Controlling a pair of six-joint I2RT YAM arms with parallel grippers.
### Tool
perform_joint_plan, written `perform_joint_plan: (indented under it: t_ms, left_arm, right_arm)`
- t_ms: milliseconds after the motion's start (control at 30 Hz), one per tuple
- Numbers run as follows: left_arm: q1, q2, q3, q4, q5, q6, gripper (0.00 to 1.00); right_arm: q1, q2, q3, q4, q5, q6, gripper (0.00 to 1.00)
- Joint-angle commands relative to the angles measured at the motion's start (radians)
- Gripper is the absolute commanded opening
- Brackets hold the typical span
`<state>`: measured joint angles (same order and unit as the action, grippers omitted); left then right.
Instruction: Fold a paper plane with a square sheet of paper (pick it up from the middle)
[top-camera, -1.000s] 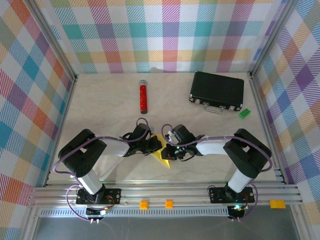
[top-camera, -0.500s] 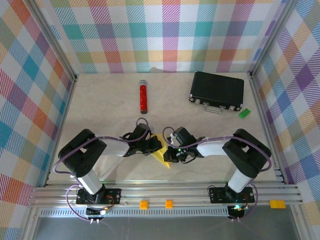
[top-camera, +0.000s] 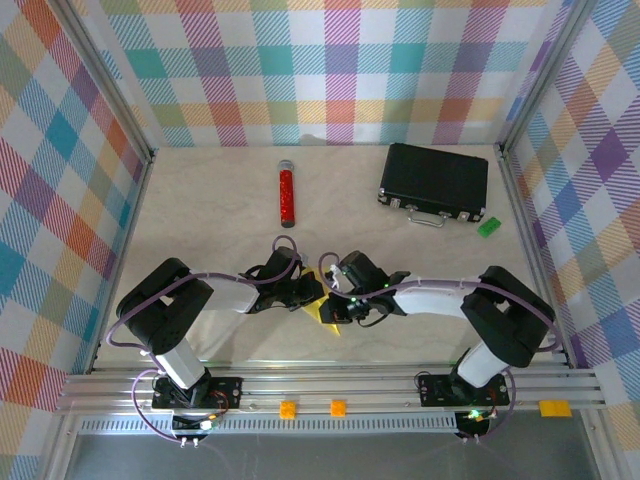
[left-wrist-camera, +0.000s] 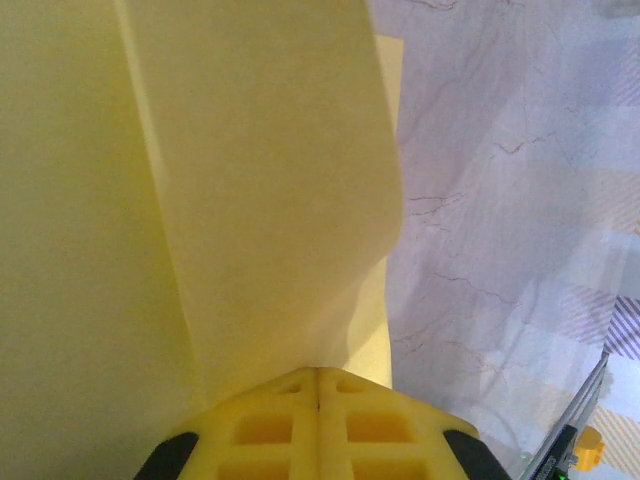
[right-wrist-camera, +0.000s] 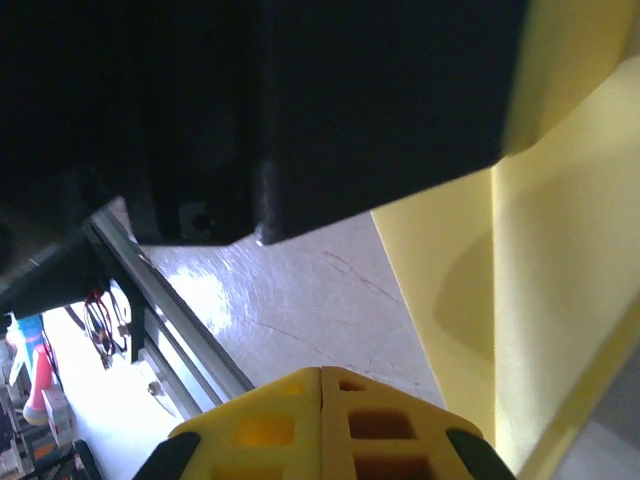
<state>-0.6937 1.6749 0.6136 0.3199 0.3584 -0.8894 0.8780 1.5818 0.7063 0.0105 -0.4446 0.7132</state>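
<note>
The square sheet of paper (top-camera: 327, 316), thin, yellow and creased, lies near the table's front centre, mostly covered by both grippers. My left gripper (top-camera: 316, 292) is shut, and in the left wrist view a raised flap of the paper (left-wrist-camera: 250, 180) narrows right into its closed tips (left-wrist-camera: 318, 372). My right gripper (top-camera: 334, 305) comes in from the right, close against the left one. Its fingers (right-wrist-camera: 320, 372) are shut with nothing between them, over bare table beside the paper's edge (right-wrist-camera: 560, 280). The dark body of the left gripper (right-wrist-camera: 300, 100) hangs just above.
A red cylinder (top-camera: 287, 195) lies at the back centre. The black case (top-camera: 434, 180) sits at the back right with a small green block (top-camera: 488, 227) next to it. The metal front rail (top-camera: 330, 380) runs in front of the grippers.
My right gripper has slid a little left, closer to the left gripper, and covers more of the paper. Its elbow has swung outward to the right. The left arm has stayed still.
</note>
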Motion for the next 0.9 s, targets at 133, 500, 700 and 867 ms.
perform_joint_plan:
  t_ms: [133,500,700,867]
  left_arm:
    - [-0.007,0.037,-0.011,-0.102,-0.027,0.028,0.0]
    - [-0.008,0.039,-0.011,-0.104,-0.026,0.03,0.0]
    - [-0.007,0.035,-0.015,-0.107,-0.032,0.031,0.0]
    - [-0.007,0.035,-0.023,-0.102,-0.039,0.029,0.0]
  right_arm:
    - [-0.001,0.058,-0.023,-0.001,0.023,0.008,0.05]
    - [-0.028,0.066,-0.097,0.117,-0.028,0.052,0.05]
    - [-0.031,0.072,-0.137,0.176,-0.06,0.086,0.05]
    - [-0.031,0.062,-0.208,0.231,-0.046,0.127,0.05]
